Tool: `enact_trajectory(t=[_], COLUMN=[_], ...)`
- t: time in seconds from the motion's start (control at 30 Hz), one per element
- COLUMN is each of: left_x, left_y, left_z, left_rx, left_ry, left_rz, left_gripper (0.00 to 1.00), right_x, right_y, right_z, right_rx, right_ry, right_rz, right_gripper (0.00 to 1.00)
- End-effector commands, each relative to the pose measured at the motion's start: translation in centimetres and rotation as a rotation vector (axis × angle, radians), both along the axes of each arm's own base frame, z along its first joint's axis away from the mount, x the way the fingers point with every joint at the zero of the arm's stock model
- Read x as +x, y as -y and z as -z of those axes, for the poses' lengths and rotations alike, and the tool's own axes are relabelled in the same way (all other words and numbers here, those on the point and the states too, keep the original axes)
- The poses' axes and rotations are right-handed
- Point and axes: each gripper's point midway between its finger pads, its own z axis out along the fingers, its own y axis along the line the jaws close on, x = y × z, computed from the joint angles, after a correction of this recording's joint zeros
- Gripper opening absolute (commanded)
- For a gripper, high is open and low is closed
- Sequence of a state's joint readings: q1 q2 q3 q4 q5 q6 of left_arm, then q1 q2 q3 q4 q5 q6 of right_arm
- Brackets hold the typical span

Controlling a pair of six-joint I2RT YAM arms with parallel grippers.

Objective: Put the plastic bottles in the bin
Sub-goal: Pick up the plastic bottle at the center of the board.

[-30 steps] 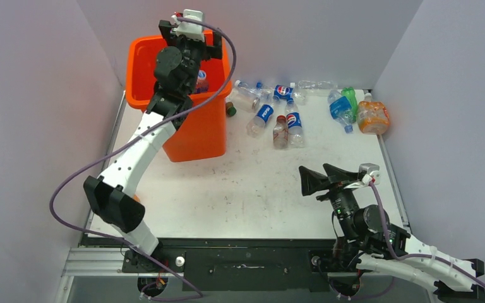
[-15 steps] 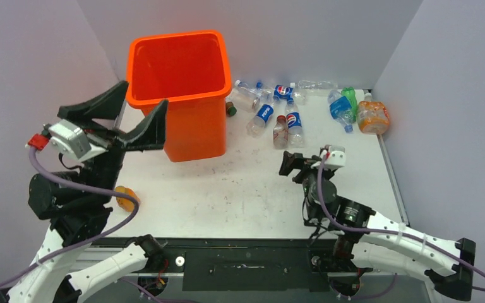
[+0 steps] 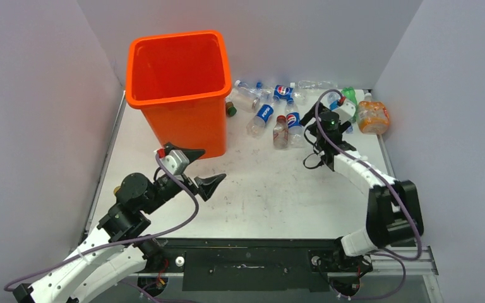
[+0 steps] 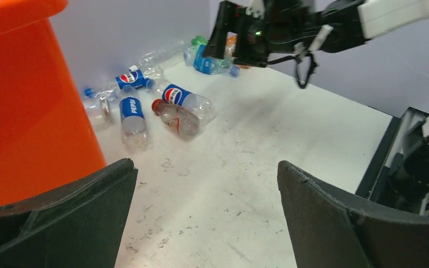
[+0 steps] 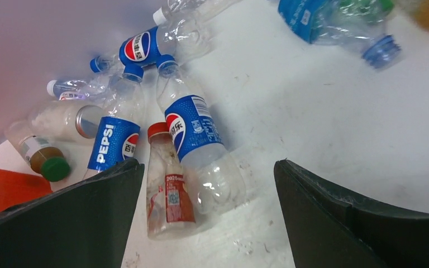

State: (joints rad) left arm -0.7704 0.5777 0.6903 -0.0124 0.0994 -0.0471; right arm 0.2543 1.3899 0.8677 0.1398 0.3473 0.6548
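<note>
Lower left of the overhead view: the left gripper (image 3: 209, 168) hangs high over the bare table (image 3: 259, 196), jaws spread wide and holding nothing, apparently free for another pick. Its wrist view shows only speckled tabletop between the two dark fingers (image 4: 61, 223), with the nearest bottles lying well beyond the tips, toward the upper left of that frame. At right of centre in the overhead view, the right gripper (image 3: 316, 129) reaches out over the loose group of plastic bottles (image 3: 278, 113), its jaws likewise parted and empty. The tilt of its wrist suggests it is lining up a grasp. In the right wrist view a red-capped bottle (image 5: 167, 192) and a blue-labelled bottle (image 5: 192, 134) lie on their sides, touching, in the gap ahead of the fingertips, the red-capped one nearer the left finger (image 5: 61, 223); neither is yet between the pads. A second blue-labelled one (image 5: 111, 142) lies just to their left. Farther back, the remaining bottles are strewn along the far edge of the table, a blue-tinted bottle (image 3: 338, 106) and a squat orange bottle (image 3: 372, 117) at upper right. The bin (image 3: 192, 129) stands upright at upper left, just left of the group. Its tall walls mean each bottle must be lifted over the rim, and its floor cannot be seen from here.
</note>
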Motion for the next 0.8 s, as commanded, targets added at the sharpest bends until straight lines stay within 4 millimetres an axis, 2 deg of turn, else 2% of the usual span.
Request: enact_trajectory(t=[0.0, 0.07, 0.17, 0.37, 0.5, 0.77], left_x=[-1.9, -2.1, -2.4, -2.4, -2.4, -2.2], left_y=[-0.1, 0.1, 0.3, 0.3, 0.6, 0.9], left_z=[-4.4, -3.7, -2.8, -2.9, -2.6, -2.1], left_rx=[-0.15, -0.149, -0.132, -0.122, -0.113, -0.107], left_ry=[0.081, 0.069, 0.051, 0.05, 0.04, 0.023], left_rz=[0.074, 0.087, 0.101, 0.104, 0.113, 0.117], left_gripper=[0.96, 0.96, 0.96, 0.96, 0.96, 0.96], right_x=[5.9, 7.7, 9.3, 10.7, 10.8, 10.0], right_y=[-1.7, -2.0, -2.6, -2.8, -3.6, -4.4], right_z=[0.7, 3.0, 5.3, 7.2, 8.5, 12.3], right_rx=[0.119, 0.101, 0.077, 0.033, 0.057, 0.099], right_ry=[0.058, 0.007, -0.044, -0.086, -0.099, -0.174], right_rz=[-0.131, -0.163, -0.206, -0.234, -0.27, -0.298], right_gripper=[0.9, 0.9, 0.9, 0.9, 0.9, 0.92])
